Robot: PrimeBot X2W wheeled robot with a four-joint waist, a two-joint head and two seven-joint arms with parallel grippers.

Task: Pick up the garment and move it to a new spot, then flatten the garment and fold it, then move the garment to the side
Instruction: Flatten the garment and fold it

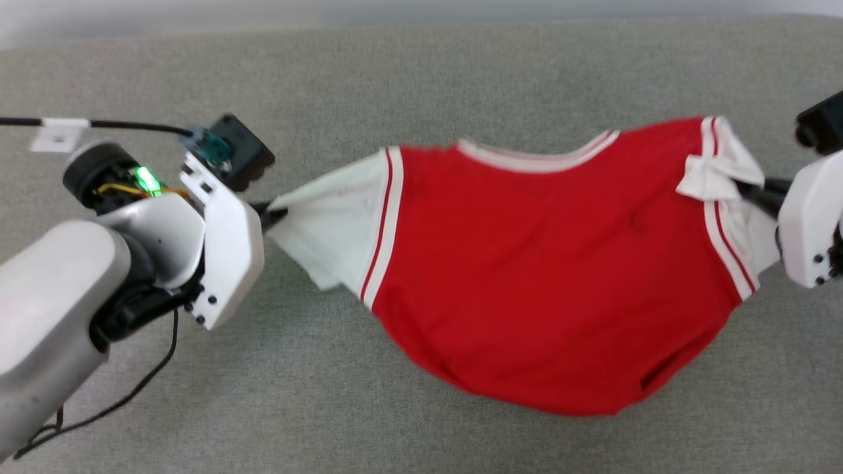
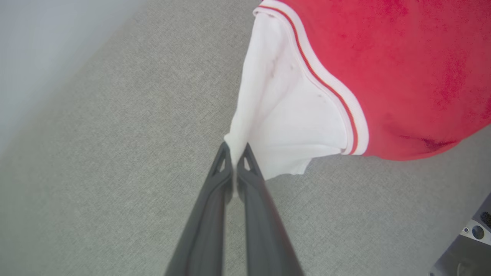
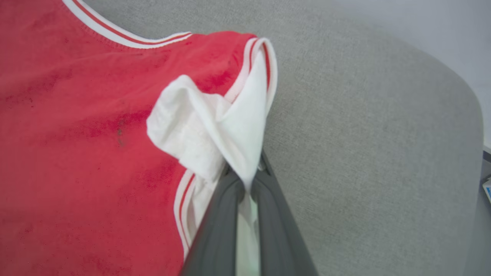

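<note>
Your left gripper (image 2: pixel 234 150) is clamped on the white sleeve (image 2: pixel 291 115) tip just ahead of it. The garment (image 1: pixel 540 263), soft light jersey, sags from there across to your right gripper (image 3: pixel 245 178), pinched on the other sleeve (image 3: pixel 230 126). Sleeve hems look the best holds.

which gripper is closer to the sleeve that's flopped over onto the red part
Right. The right gripper has its jaws shut on that flopped sleeve; the left gripper is across the garment, pinching the other sleeve.
</note>
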